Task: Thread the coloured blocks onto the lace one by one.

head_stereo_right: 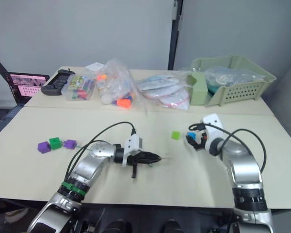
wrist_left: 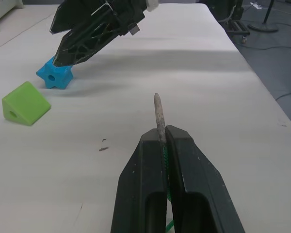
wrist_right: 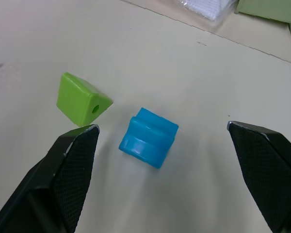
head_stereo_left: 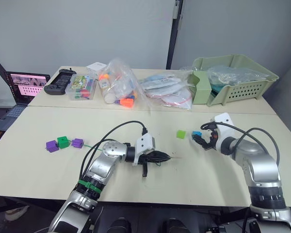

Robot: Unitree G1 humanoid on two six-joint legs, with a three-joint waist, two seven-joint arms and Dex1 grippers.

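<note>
While three blocks, a purple block (head_stereo_left: 51,146), a dark green block (head_stereo_left: 63,141) and another purple block (head_stereo_left: 77,142), already sit in a row on the lace (head_stereo_left: 89,145) in the head views, two remain loose. In the left wrist view, the left gripper (wrist_left: 163,141) is clamped on the lace's stiff tip (wrist_left: 158,114). In the right wrist view, the right gripper (wrist_right: 162,133) hangs spread wide over the blue block (wrist_right: 148,137), with the light green block (wrist_right: 81,98) just beside it, both unthreaded.

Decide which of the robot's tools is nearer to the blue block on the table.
Right. The right tool hangs open directly over the blue block, fingers either side of it. The left tool sits further left and nearer the front of the table, shut on the lace tip.
</note>
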